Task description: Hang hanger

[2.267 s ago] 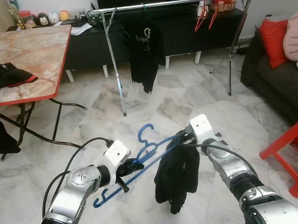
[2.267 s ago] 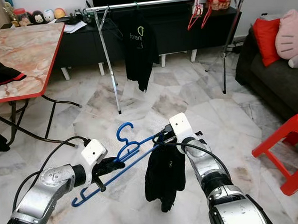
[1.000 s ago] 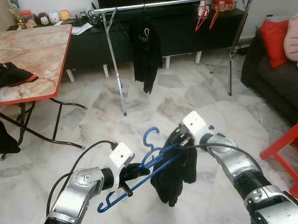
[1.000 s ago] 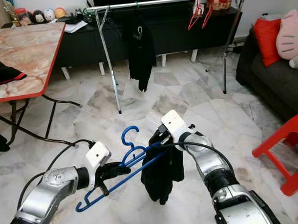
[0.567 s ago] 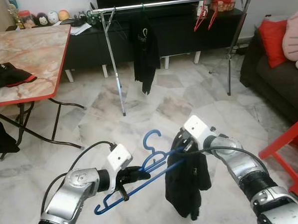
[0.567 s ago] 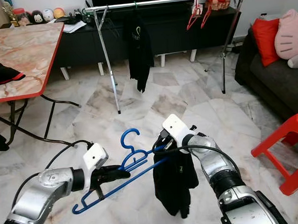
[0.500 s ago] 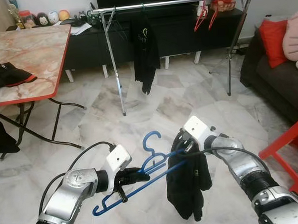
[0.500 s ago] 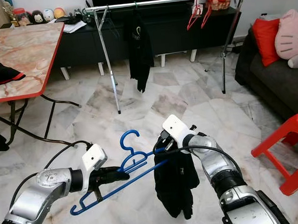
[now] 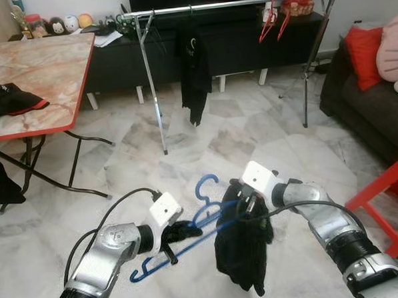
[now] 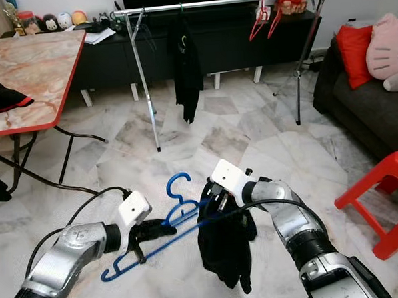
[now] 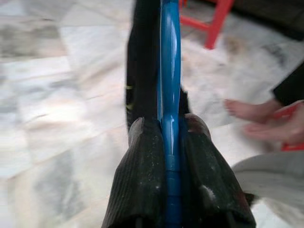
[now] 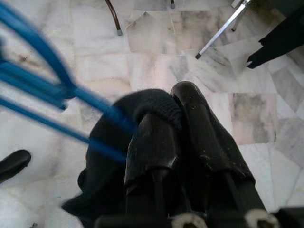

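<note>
Marble floor (image 9: 265, 132) underfoot, living room; we stand short of the clothes rail (image 9: 231, 3) by the far wall.

Left gripper (image 11: 171, 142): fingers (image 11: 142, 171) pressed together on the upper arm of the blue hanger (image 9: 203, 219), that arm running straight between the pads in the wrist view. We judge this grip is there to steady the frame so the other arm can dress it.

Right gripper (image 12: 178, 123): fingers (image 12: 152, 142) pinching a fold of the black garment (image 9: 243, 250) right where it meets the hanger's arm. Cloth bunches over the blue bar and hangs below in a loose clump (not spread across the shoulders; we cannot tell whether the hanger arm is inside the neck or merely under the cloth).

Hanger: held in the air between the two arms, low and tilted, hook (image 9: 204, 184) uppermost and pointing toward the rail, well apart from it.

Outward: rail carries one dark shirt (image 9: 193, 69) toward its left end and red hangers (image 9: 275, 18) toward the right, with bare bar between. Marble-topped surface (image 9: 35, 71) on our left with dark clothes on its edge. Red stool (image 9: 388, 192) and sofa (image 9: 364, 107) on our right.

Judgement: garment not yet seated, hanging step not begun; a slipping sleeve is the risk.
</note>
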{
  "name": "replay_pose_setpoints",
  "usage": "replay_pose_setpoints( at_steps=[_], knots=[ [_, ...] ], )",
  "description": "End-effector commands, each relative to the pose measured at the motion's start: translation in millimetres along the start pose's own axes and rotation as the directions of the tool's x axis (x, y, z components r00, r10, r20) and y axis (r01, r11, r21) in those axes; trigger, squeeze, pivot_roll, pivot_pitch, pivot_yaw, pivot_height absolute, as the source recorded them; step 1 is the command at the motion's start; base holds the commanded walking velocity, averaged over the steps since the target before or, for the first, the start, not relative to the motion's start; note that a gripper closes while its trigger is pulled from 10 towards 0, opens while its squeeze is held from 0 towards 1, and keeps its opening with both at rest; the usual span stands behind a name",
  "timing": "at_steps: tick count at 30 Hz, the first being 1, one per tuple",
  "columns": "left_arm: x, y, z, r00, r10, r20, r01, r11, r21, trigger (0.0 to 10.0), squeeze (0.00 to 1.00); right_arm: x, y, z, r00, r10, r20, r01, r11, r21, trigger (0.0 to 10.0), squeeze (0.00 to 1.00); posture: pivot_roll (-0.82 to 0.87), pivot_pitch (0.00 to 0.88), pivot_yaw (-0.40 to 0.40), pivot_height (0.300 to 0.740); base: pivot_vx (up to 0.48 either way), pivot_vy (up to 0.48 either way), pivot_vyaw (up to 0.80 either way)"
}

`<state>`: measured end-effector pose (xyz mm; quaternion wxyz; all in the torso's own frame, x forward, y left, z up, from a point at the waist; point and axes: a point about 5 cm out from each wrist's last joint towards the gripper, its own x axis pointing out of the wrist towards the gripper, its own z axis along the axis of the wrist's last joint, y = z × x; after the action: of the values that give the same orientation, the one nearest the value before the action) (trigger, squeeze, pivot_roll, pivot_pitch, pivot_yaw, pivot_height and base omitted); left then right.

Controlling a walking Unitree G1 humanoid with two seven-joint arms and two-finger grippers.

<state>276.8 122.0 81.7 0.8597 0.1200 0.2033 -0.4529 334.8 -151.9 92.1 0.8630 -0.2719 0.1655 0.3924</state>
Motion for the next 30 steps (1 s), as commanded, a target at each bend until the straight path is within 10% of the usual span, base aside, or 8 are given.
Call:
replay_pose_setpoints(
  at_steps=[1,18,30],
  knots=[
    [0.0,6.0,3,0.999,0.046,-0.001,-0.046,0.999,0.025,10.0,0.0,-0.4,-0.4,10,0.999,0.002,0.037,-0.001,1.0,-0.025,10.0,0.0,-0.08,0.0,-0.039,0.74,0.0,0.0,0.0],
    [-12.0,15.0,-14,0.991,0.101,-0.091,-0.096,0.994,0.059,10.0,0.0,-3.3,-10.6,4,0.995,-0.094,-0.038,0.093,0.995,-0.03,10.0,0.0,-0.08,0.0,-0.043,0.74,0.0,0.0,0.0],
    [-6.7,-2.4,6,0.997,-0.059,0.048,0.059,0.998,-0.003,10.0,0.0,-0.5,-1.9,12,0.999,-0.036,0.01,0.036,0.998,-0.054,10.0,0.0,-0.08,0.0,-0.043,0.74,0.0,0.0,0.0]
  ],
)
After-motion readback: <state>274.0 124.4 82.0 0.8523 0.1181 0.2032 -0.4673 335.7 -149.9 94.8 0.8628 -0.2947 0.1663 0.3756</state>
